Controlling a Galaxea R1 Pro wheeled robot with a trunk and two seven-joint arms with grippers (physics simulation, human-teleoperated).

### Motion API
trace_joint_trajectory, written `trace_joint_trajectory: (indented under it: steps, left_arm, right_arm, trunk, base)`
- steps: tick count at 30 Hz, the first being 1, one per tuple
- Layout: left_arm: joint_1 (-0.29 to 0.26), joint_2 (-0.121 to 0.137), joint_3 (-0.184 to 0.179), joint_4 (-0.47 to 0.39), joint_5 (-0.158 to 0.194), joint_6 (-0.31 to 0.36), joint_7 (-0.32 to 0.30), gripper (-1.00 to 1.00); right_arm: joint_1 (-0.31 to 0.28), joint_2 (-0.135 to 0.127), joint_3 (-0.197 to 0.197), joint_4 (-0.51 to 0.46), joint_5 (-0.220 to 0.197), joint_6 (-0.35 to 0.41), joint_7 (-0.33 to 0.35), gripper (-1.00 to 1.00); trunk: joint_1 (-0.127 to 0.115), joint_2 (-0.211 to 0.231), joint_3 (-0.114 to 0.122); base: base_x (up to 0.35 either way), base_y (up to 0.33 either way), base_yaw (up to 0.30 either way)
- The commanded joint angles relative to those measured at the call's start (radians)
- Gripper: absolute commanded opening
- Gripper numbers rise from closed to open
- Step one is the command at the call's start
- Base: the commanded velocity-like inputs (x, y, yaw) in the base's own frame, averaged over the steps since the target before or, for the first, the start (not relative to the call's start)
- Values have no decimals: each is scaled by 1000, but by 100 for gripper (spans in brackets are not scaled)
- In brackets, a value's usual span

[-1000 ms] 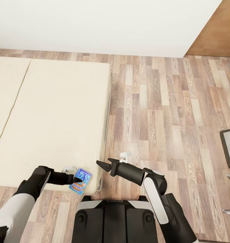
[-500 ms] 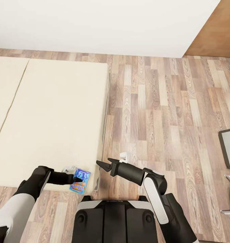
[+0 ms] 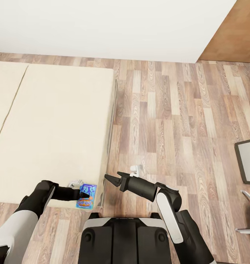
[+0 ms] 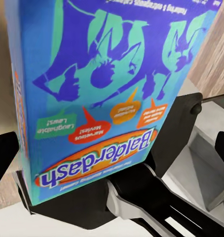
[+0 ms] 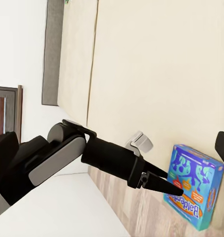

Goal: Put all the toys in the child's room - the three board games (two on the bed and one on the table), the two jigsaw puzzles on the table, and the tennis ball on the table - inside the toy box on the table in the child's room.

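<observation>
Our left gripper (image 3: 83, 193) grasps the blue Balderdash board game box (image 3: 86, 196), over the beige bed's (image 3: 55, 124) corner. At three o'clock of it, our right gripper (image 3: 112, 179) hangs released over wood-plank floor (image 3: 169, 124).

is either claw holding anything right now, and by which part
The left claw grips the blue board game by its near edge, at the bed's corner. The right claw is open and empty.

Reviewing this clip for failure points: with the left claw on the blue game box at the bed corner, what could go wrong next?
1. The left claw grips the blue board game by one end only, so the box may tilt or slip while carried.
2. The box sits at the bed corner; a slip could drop it onto the floor.
3. The open right claw hangs close by and might clip the box in transit.
</observation>
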Motion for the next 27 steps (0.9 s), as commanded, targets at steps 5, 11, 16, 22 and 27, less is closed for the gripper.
trace_joint_trajectory:
  steps: [5, 11, 16, 22, 27]
  left_arm:
    - [0, -1, 5, -1, -10, 5, -9, 100]
    - [0, -1, 6, -1, -9, 5, -9, 100]
    - [0, -1, 7, -2, -9, 5, -9, 100]
    - [0, -1, 7, -1, -9, 5, -9, 100]
    - [0, -1, 7, -1, -9, 5, -9, 100]
  right_arm:
    - [0, 0, -1, -1, -3, 6, 0, 100]
    - [0, 0, -1, -1, -3, 6, 0, 100]
    - [0, 0, -1, -1, -3, 7, 0, 100]
    - [0, 0, -1, -1, -3, 7, 0, 100]
    - [0, 0, -1, -1, -3, 7, 0, 100]
  trunk:
    - [0, -1, -1]
    - [0, -1, -1]
    - [0, -1, -1]
    - [0, -1, -1]
    - [0, -1, -1]
  base:
    - [0, -96, 0]
    - [0, -27, 0]
    - [0, -5, 0]
    - [0, -1, 0]
    - [0, 0, 0]
